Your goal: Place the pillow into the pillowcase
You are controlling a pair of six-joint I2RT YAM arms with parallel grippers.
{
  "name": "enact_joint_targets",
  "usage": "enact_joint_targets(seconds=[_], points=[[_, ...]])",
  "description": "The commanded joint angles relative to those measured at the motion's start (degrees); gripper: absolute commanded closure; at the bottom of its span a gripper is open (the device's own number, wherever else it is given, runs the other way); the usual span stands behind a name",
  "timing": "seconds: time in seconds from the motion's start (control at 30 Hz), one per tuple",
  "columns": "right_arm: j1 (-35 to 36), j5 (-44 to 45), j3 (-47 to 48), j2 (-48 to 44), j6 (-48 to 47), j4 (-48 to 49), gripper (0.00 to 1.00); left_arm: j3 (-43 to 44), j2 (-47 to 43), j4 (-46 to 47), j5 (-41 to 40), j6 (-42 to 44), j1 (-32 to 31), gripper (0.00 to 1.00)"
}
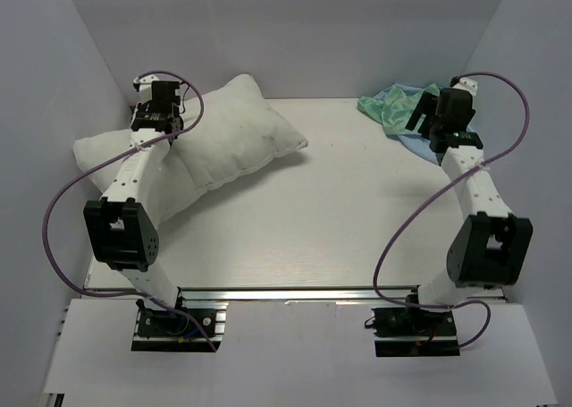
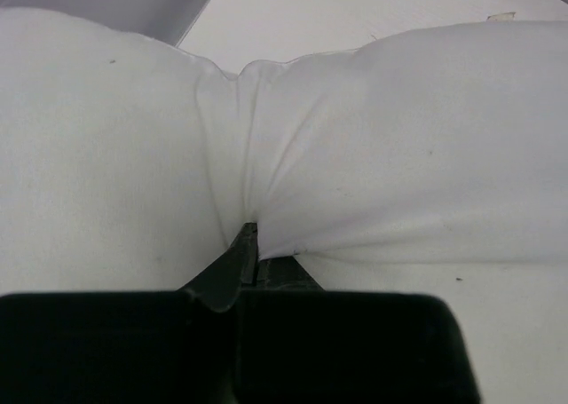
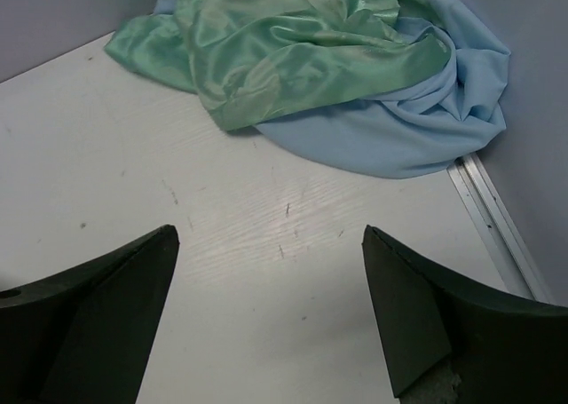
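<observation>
The plump white pillow (image 1: 223, 139) lies across the table's far left. My left gripper (image 1: 154, 131) presses into its left part and is shut on a pinch of its fabric; in the left wrist view the cloth of the pillow (image 2: 399, 138) puckers into folds at the left gripper (image 2: 250, 231). The pillowcase (image 1: 393, 112) lies crumpled in the far right corner, teal-green over light blue. My right gripper (image 1: 427, 121) hovers at its near edge. In the right wrist view the right gripper (image 3: 271, 235) stands open over bare table, the pillowcase (image 3: 302, 58) just beyond its fingertips.
Pale walls close in the table (image 1: 340, 210) on the left, back and right. A metal rail (image 3: 493, 217) runs along the right wall's foot, beside the blue cloth. Both arm bases sit at the near edge.
</observation>
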Motion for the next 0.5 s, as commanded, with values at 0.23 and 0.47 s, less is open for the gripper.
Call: enact_joint_targets(seconds=[0.23,0.47], points=[[-9.4,-2.2,29.0,30.7,6.0,-7.2,0.11,6.3,-1.4,-3.2,2.5,-0.9,0.1,0.02],[-9.5,-1.6,46.2,46.7,7.3,-8.3,0.11,3.1,-11.5,1.4,26.8,2.2,0.1,0.02]])
